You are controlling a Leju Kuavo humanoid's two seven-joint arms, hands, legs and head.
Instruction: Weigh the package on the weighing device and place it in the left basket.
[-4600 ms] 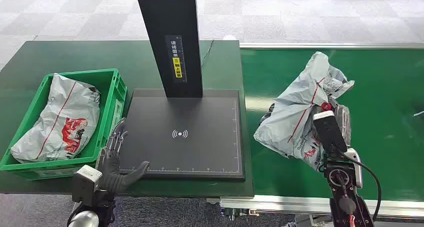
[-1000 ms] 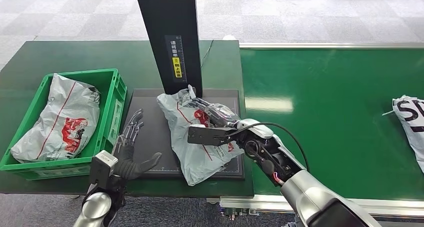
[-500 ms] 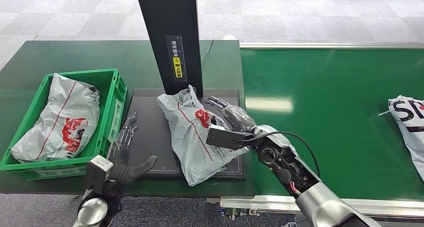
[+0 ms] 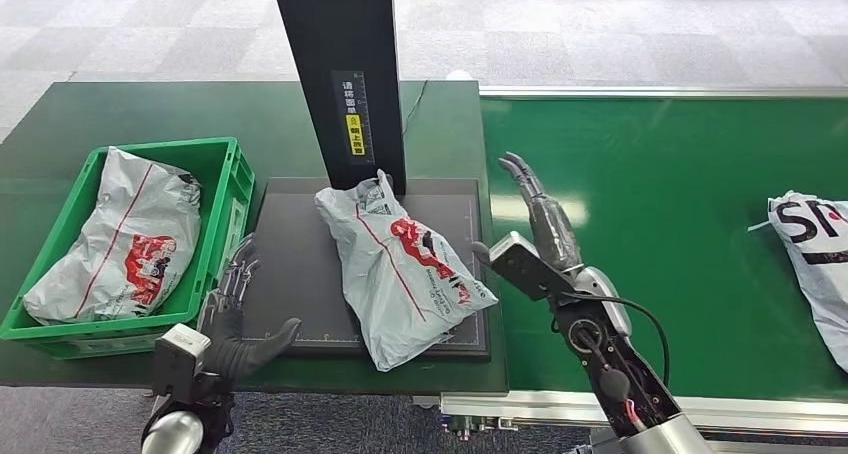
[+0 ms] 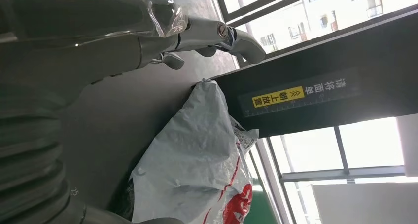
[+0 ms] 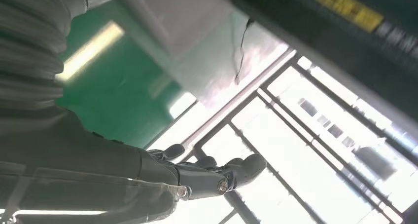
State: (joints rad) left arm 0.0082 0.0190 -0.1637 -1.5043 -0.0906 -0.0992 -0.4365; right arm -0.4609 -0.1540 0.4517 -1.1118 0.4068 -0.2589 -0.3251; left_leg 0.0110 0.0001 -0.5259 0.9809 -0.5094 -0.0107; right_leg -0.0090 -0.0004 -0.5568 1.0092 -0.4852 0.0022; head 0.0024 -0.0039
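Here we take the weighing device (image 4: 370, 264) as our landmark: a flat black platform with a tall black post (image 4: 340, 74) at its back, on the dark green desk (image 4: 120, 114). Left of it we see the green basket (image 4: 225, 189) holding a grey bag (image 4: 115, 239). At the device's front left corner our left hand (image 4: 235, 319) hovers with fingers spread wide and nothing in them. On the platform itself lies the package (image 4: 400, 264), a grey mailer with red print, its upper end touching the foot of the post and its lower end hanging over the front edge. Just right of the device our right hand (image 4: 540, 224) is raised, fingers stretched apart and empty, above the green conveyor belt (image 4: 680, 174). Far right of the device another grey bag (image 4: 815, 264) lies on the belt.
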